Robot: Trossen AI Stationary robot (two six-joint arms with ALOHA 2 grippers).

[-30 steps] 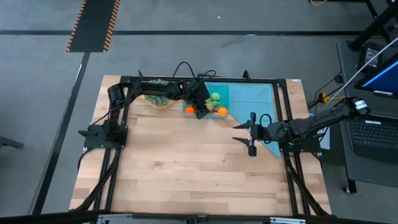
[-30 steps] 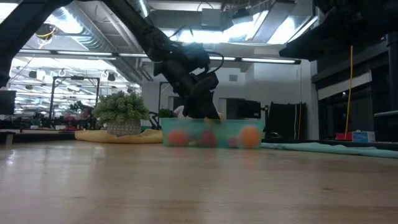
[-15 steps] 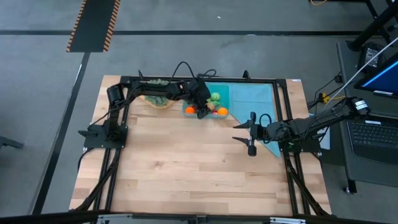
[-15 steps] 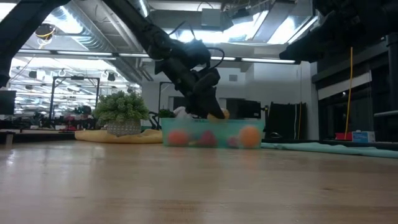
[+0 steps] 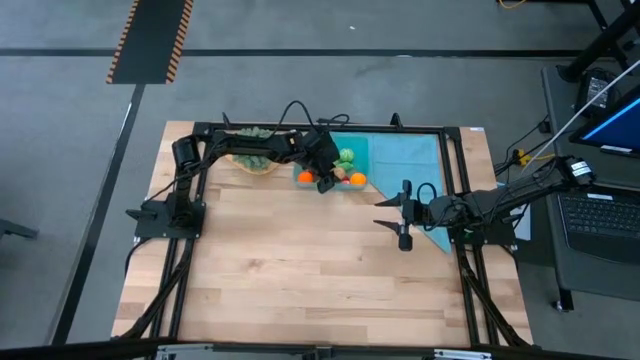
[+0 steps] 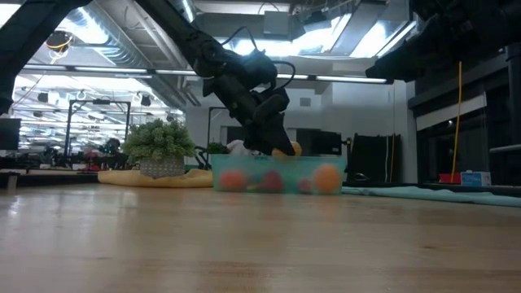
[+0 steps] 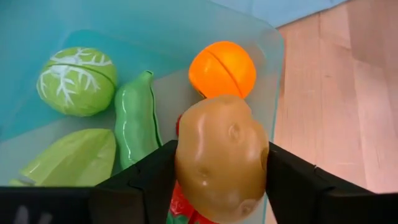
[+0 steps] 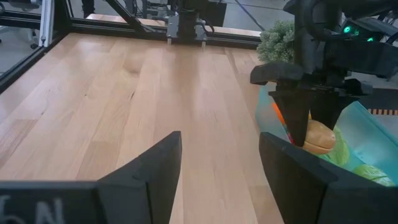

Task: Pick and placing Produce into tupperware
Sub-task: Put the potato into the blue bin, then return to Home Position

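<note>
Since 1 s ago the left end effector (image 7: 221,163) has lifted slightly, grasping the potato (image 7: 221,155) above the tupperware (image 7: 264,43); it should lower and release over a clear patch, while the right end effector (image 8: 217,158) waits released above the desk (image 5: 300,270).

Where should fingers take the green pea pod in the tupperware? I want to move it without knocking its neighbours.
Probably across the narrow middle of the pea pod, coming straight down from above. It lies flat and long between the cabbage and the orange, so closing across its short width looks safest. The left gripper holds a potato above the tupperware.
</note>
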